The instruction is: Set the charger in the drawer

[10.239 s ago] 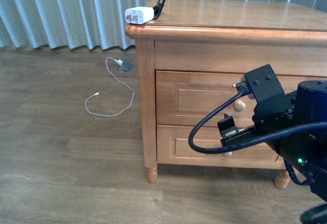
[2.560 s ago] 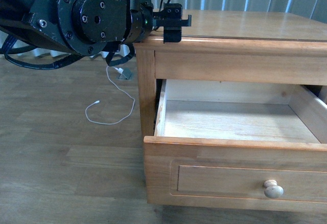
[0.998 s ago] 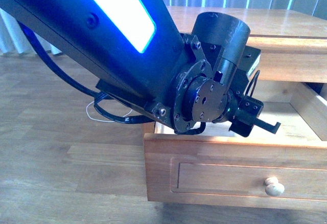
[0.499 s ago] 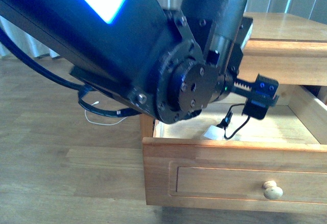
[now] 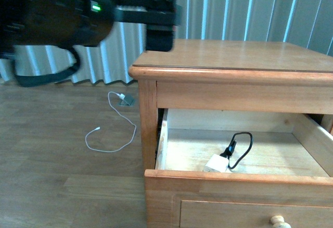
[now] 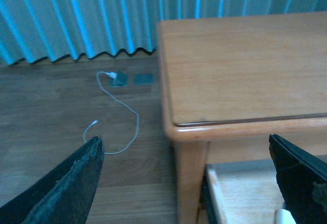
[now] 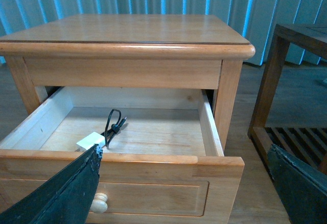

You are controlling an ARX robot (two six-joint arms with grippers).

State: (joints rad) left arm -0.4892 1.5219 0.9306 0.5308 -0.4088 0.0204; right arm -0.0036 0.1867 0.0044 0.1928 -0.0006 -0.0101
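Pale drawer point(image 5: 187, 152) floor: charger point(image 5: 216, 164) flat, cable point(image 5: 242, 147) end rearward.

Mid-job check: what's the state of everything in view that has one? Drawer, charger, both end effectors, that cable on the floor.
drawer: pulled open.
charger: lying inside the drawer near its front, black cable looped, nothing gripping it.
left end effector: open, empty, raised by the corner of the nightstand.
right end effector: open, empty, facing the drawer.
white cable: lying loose on the floor.

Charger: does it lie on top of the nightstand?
No, the charger lies inside the open drawer, near its front wall.
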